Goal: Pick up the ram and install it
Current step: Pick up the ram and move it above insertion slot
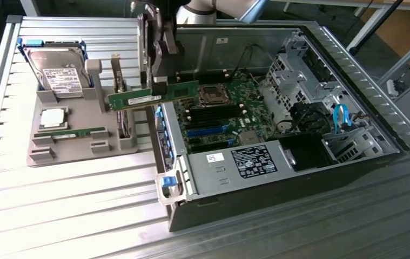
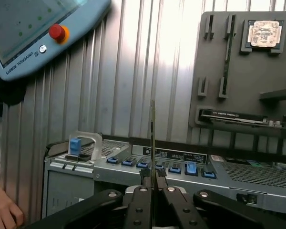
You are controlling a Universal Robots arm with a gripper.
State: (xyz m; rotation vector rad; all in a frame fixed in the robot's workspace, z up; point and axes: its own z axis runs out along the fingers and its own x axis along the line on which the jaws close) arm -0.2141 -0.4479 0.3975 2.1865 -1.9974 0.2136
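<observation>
Ram (image 1: 143,100) (image 2: 153,138), clamped in the hand (image 1: 160,82) (image 2: 152,179), hangs on edge, its long axis roughly level across the exterior view.

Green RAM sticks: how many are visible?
2. One long green circuit-board stick is clamped in the pincer; a second stick lies on the grey plastic tray. Others may be hidden.

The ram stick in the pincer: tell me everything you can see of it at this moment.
The ram stick is a long, thin green circuit board with a white label on its face. It hangs in the air on its long edge, slightly tilted, clear of the grey holder and above the side edge of the open computer case. The pincer is shut on its upper edge near the middle, and nothing else touches it. In the wrist view it appears edge-on, a thin strip rising from the pincer.
</observation>
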